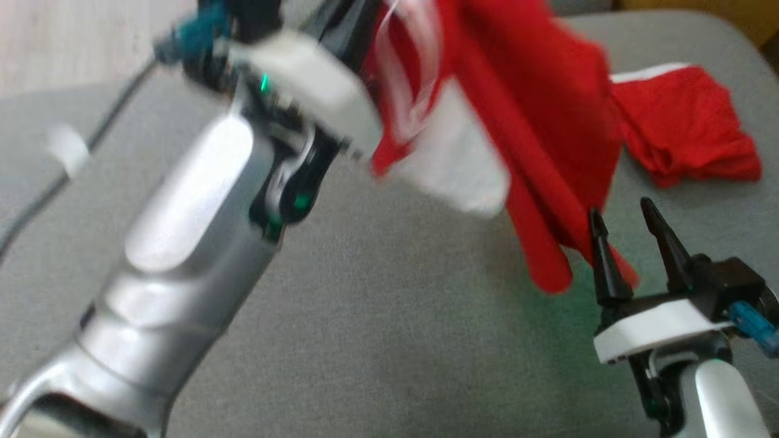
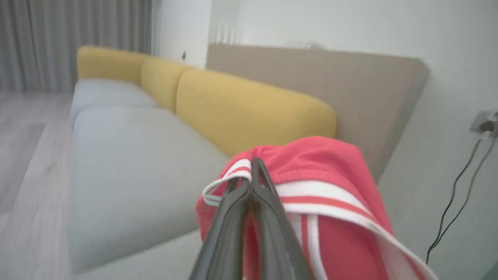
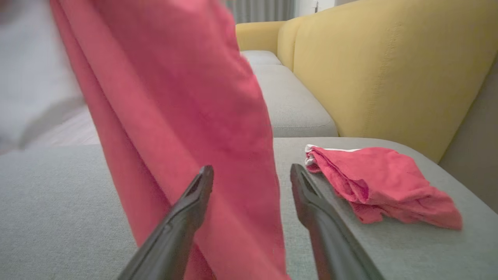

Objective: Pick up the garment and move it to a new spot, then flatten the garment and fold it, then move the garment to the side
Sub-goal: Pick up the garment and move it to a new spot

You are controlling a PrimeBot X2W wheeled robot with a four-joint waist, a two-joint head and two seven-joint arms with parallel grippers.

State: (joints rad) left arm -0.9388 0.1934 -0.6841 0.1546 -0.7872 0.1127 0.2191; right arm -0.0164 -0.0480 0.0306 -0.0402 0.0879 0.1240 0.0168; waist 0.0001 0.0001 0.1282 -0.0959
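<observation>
Because your left gripper (image 2: 253, 182) is clamped on the garment (image 1: 535, 121) at its striped edge, the cloth hangs at upper centre over the grey cushion (image 1: 395, 316); your right gripper (image 1: 621, 213) stands at lower right, jaws apart.

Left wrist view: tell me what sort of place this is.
Probably a living room in a home: a sofa with grey seats and yellow backs, a grey curtain at the far end, and a wall socket.

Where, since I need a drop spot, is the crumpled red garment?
The crumpled garment lies upper right in the head view, on the grey seat, beyond the right gripper.
</observation>
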